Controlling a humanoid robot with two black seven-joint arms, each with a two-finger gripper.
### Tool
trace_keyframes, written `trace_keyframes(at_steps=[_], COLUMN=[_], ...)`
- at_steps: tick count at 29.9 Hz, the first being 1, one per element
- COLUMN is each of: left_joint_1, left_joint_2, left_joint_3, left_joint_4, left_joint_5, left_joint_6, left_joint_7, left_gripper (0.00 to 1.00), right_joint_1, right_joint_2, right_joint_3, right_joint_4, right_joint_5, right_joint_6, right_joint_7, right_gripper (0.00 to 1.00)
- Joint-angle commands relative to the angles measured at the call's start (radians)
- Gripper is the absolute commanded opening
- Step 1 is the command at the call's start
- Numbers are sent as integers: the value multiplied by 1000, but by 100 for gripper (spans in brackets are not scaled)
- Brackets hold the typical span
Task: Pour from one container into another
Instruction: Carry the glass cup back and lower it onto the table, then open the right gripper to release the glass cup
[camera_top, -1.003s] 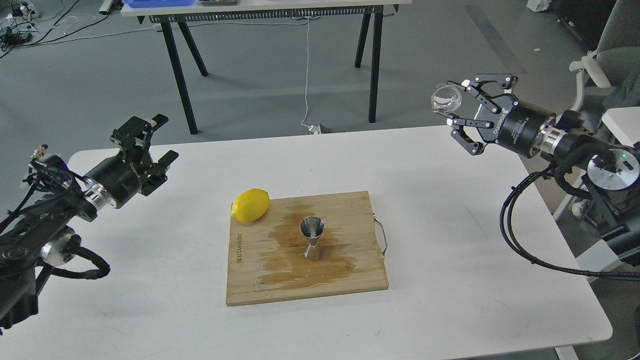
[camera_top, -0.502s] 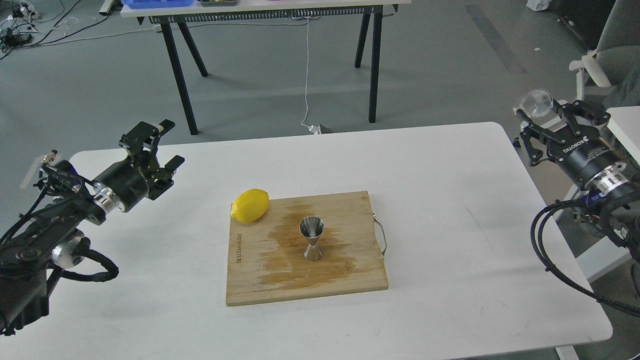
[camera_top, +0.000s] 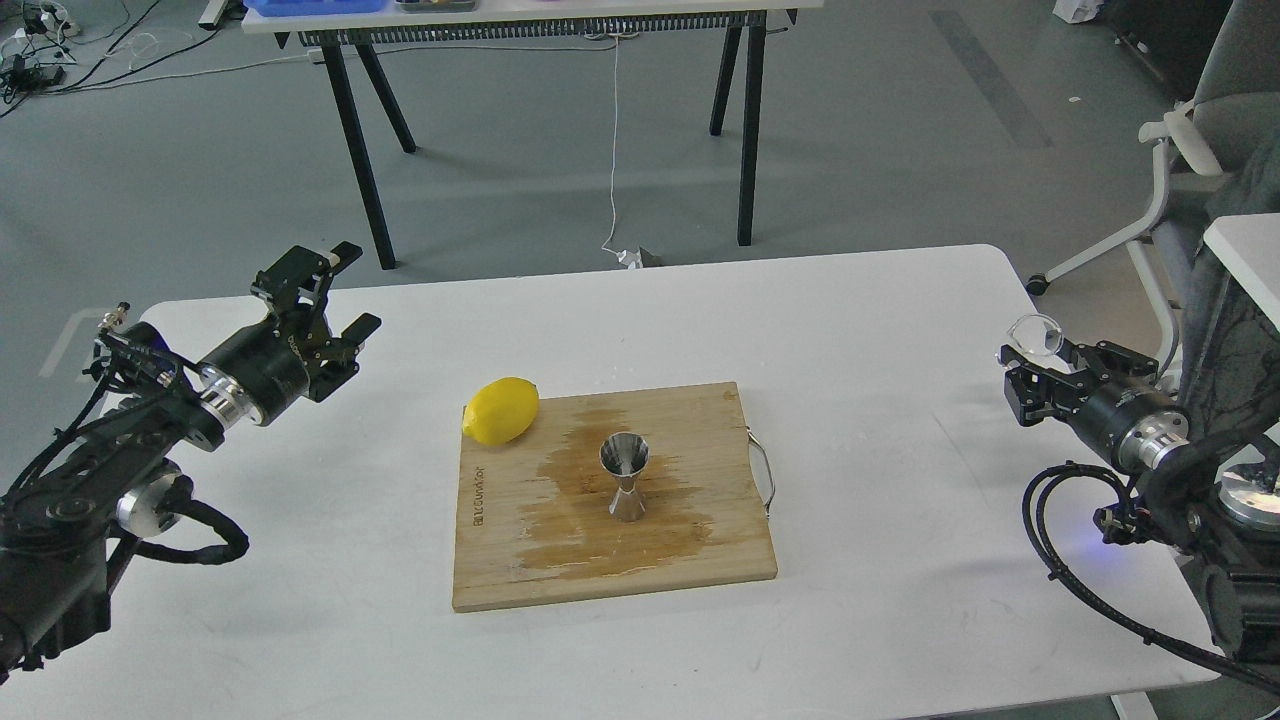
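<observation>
White table, wet board. Right gripper pinching glass cup, dropped low, far right of jigger. Left gripper spread. Pour likely over.

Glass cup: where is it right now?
Head view, far right: the glass cup is held in the right gripper at the table's right edge, well away from the jigger on the cutting board.

Black arms, silver joint rings
</observation>
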Motion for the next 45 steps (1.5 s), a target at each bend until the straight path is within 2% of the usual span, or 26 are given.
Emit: trace_keyframes(at_steps=[1, 10, 37, 45], left_joint_1=[0, 0, 0, 0], left_joint_2=[-3, -3, -1, -1], left_joint_3=[1, 2, 1, 1], left_joint_4=[13, 13, 13, 13], left_joint_5=[1, 1, 1, -1], left_joint_6=[0, 0, 0, 0], left_joint_7=[0, 0, 0, 0], left_gripper=[99, 99, 99, 99], right_joint_1=[-1, -14, -11, -8], right_joint_2=[22, 71, 77, 77], right_joint_3=[-11, -33, -117, -115], right_joint_4=[-23, -32, -58, -51], right_joint_5=[-3, -9, -15, -15], right_joint_6=[-49, -58, -52, -49], right_joint_7=[1, 1, 0, 0], right_gripper=[20, 20, 22, 31])
